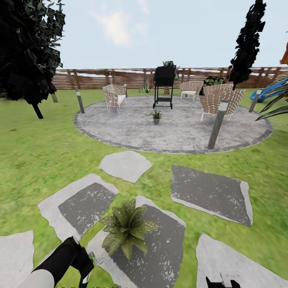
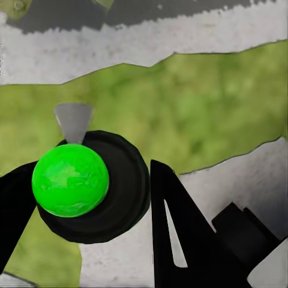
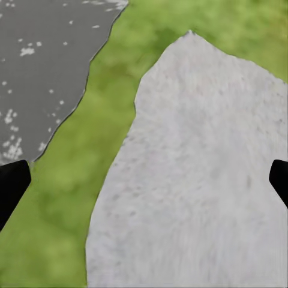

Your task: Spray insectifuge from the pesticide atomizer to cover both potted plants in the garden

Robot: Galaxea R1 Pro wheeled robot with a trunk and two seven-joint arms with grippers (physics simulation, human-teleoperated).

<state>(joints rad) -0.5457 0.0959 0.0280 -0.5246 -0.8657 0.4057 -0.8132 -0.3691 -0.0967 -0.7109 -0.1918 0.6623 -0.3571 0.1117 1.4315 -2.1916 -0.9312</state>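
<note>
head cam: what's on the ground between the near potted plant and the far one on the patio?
In the head view, from the near potted plant toward the far potted plant: grass, a pale stepping stone, grass, then bare patio.

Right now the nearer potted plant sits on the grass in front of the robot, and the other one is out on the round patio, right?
Not quite. The head view shows the nearer potted plant sitting on a grey stepping stone, not on the grass. The other one is indeed on the round patio.
</note>
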